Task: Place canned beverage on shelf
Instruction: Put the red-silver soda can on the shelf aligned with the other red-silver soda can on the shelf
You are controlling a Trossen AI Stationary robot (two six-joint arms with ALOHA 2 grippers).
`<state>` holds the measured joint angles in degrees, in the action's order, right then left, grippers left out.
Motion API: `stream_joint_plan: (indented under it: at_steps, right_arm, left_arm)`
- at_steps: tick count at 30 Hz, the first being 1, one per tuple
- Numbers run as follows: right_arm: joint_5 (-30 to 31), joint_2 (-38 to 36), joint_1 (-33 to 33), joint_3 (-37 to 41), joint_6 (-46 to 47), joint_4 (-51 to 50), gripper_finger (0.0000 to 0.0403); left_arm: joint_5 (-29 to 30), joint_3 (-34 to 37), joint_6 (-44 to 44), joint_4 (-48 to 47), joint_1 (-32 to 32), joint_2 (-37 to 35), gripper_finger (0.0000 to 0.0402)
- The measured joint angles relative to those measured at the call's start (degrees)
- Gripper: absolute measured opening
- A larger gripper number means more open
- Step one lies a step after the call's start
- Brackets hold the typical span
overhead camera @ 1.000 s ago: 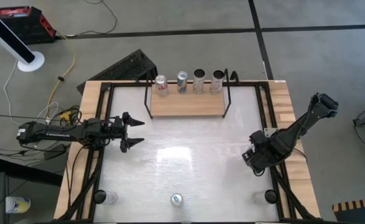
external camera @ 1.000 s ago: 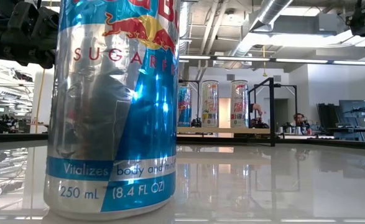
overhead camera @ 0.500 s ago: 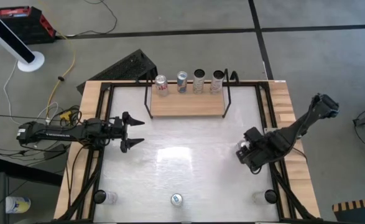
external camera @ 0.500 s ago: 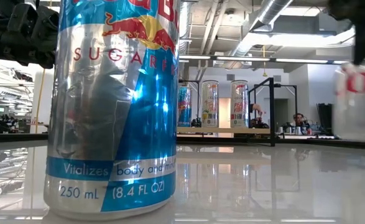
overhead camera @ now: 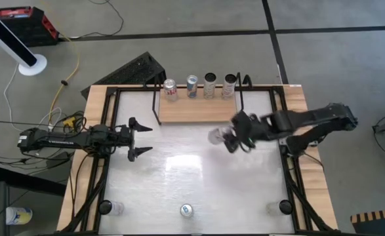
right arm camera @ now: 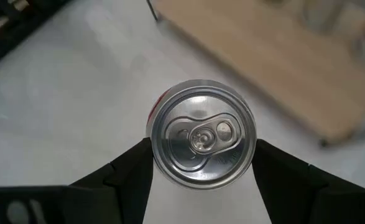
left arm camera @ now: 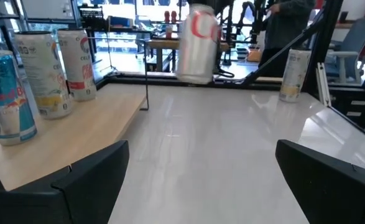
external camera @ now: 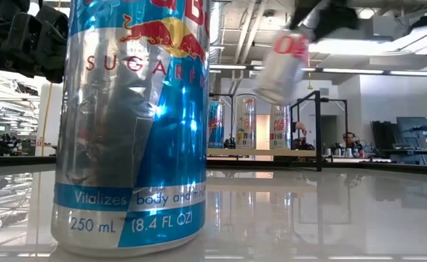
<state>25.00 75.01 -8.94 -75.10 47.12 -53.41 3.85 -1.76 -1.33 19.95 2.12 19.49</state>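
Can clamped in right gripper, airborne before shelf

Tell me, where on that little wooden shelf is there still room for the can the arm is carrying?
The shelf's front strip, nearest the carried can in the right gripper, is bare wood from end to end. Its back edge is crowded: four cans stand in a row there. The white tabletop before the shelf is also open, down to a lone can at the near edge.
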Motion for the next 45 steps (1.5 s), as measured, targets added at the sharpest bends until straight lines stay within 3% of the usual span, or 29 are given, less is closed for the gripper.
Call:
stream_joint_plan:
  at_steps: [7,14,22,33,41,45]
  right_arm:
    - [-9.33,12.68,13.56,-11.61,-18.68,4.75,0.0265]
    - [-18.40,27.45,22.96,-25.89,-29.87,3.06,0.0261]
    - [-19.26,40.38,26.85,-40.45,-36.61,-5.87,0.0261]
    - [-19.30,44.56,27.96,-44.42,-38.61,-7.94,0.0263]
    - [-19.13,44.41,27.83,-44.51,-38.65,-7.80,0.0340]
    - [-19.13,44.30,27.85,-44.51,-39.61,-8.13,0.0357]
  left_arm:
    - [-0.01,0.00,1.91,-0.01,0.01,0.00,0.0393]
    - [-0.01,0.00,2.84,0.06,0.00,0.00,0.0393]
    - [-0.01,0.00,3.13,0.04,-0.01,0.00,0.0393]
    - [-0.02,0.00,3.94,0.04,0.00,0.00,0.0393]
    - [-0.03,0.00,3.93,0.04,-0.01,0.00,0.0393]
    - [-0.02,0.00,3.89,0.01,0.00,0.00,0.0393]
